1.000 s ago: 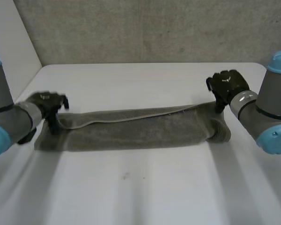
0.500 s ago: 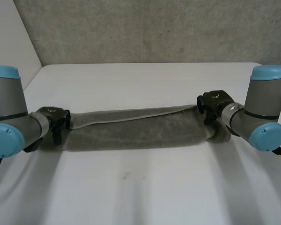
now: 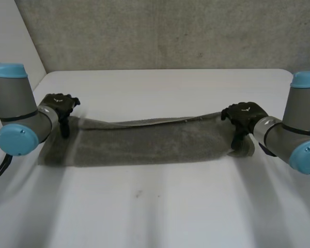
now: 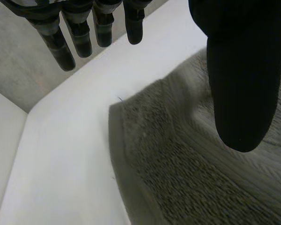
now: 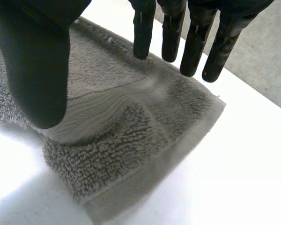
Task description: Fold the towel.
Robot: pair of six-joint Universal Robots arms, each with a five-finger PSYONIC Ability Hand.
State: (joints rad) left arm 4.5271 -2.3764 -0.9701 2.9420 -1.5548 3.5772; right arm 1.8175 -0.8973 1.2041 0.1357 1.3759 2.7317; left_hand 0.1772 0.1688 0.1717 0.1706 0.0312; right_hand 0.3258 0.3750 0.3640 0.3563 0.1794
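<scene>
Long folded grey towel point(image 3: 150, 142) on white table point(image 3: 160, 206); left hand point(image 3: 59, 105) and right hand point(image 3: 244, 114) over its ends, fingers straight, holding nothing.

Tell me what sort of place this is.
Probably a robotics lab or test bench: a white table, a plain grey wall behind it, and robot arms at both ends of a grey towel.

No legible text, apparently.
</scene>
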